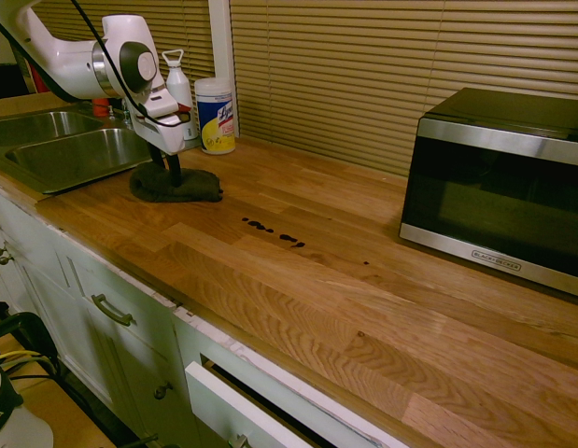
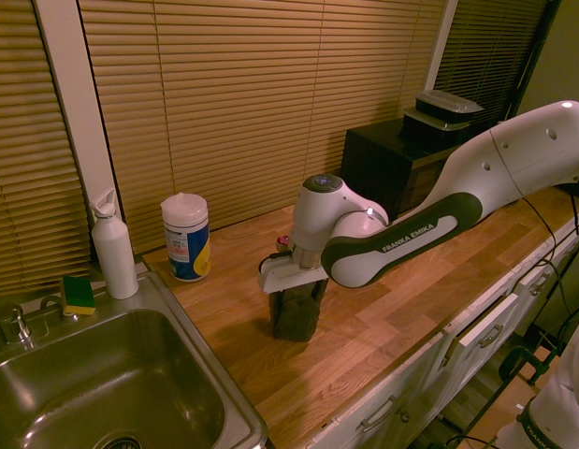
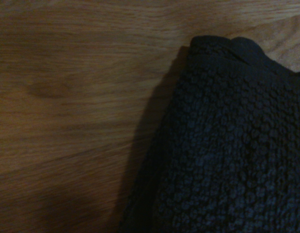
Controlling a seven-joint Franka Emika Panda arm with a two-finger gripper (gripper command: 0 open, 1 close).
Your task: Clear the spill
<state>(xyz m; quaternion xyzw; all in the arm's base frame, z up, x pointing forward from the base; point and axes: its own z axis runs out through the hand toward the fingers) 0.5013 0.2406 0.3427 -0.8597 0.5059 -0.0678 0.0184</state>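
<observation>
Tool: the tool (image 1: 169,170) is pointing straight down into the dark cloth (image 1: 176,184); the fingers are sitting in the cloth, and they are apart, but I cannot tell if they are pinching any of it.
Cloth: it is lying in a lumpy heap on the table (image 1: 382,308), about midway between the front and back edges and close to the sink (image 1: 74,154). In the wrist view the cloth (image 3: 222,145) is filling one side, with bare wood beside it.
Spill: the spill (image 1: 273,231) is sitting in the middle of the table as a short broken line of tiny dark drops. One more speck (image 1: 366,262) is lying further along, toward the microwave (image 1: 499,187).
Which way: the spill is lying away from the sink side of the tool, toward the microwave and a little toward the front edge. The cloth and the spill are near but not touching.
Long way of the spill: the line is running along the table, from the cloth side toward the microwave.
Next move, my guess: the cloth is needing to be dragged along that line.
Other things: a wipes tub (image 1: 215,115) and a white bottle (image 1: 179,84) are standing at the back edge behind the arm.
</observation>
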